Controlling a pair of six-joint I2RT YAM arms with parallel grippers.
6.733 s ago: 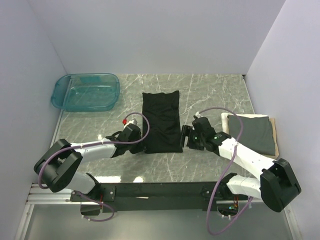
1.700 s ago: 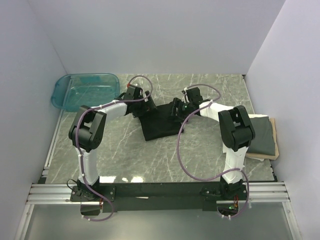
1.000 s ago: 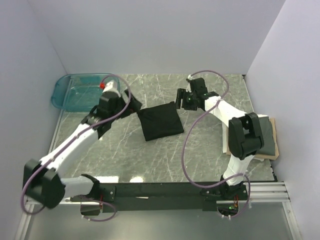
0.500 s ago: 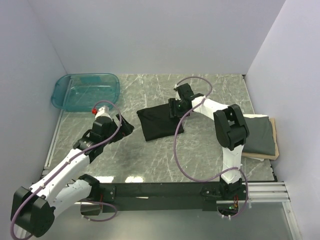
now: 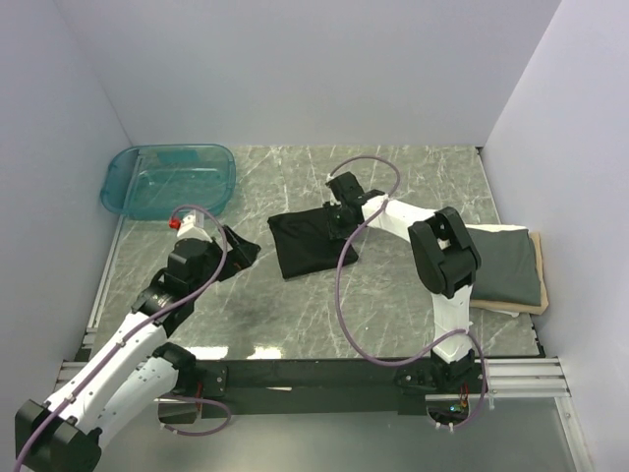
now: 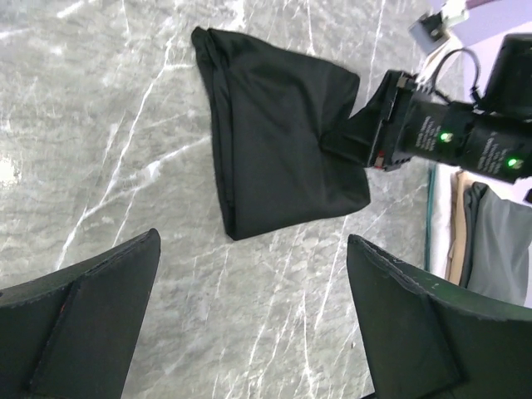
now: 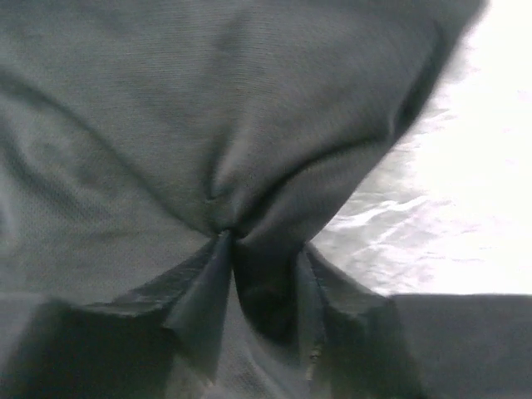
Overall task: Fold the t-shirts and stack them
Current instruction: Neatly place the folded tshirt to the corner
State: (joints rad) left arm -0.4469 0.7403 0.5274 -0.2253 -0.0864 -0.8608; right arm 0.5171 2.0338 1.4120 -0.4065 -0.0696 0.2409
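Observation:
A black t-shirt [image 5: 310,241] lies folded into a small rectangle in the middle of the marble table. My right gripper [image 5: 340,218] is at its far right edge, shut on a pinch of the black cloth [image 7: 166,100], which bunches up between the fingers [image 7: 204,287]. My left gripper [image 5: 236,251] hangs open to the left of the shirt, apart from it, with only bare table between its fingers [image 6: 91,307]. The left wrist view shows the black t-shirt [image 6: 274,141] ahead. A dark grey t-shirt [image 5: 506,265] lies folded on the tan board at the right.
A clear teal tub [image 5: 169,180] stands at the far left corner. The tan board [image 5: 536,307] lies along the right wall under the grey shirt. White walls close in the table on three sides.
My left arm has drawn back toward the near left, away from the black shirt, still open. My right gripper came down onto the shirt's right edge and closed on the cloth.

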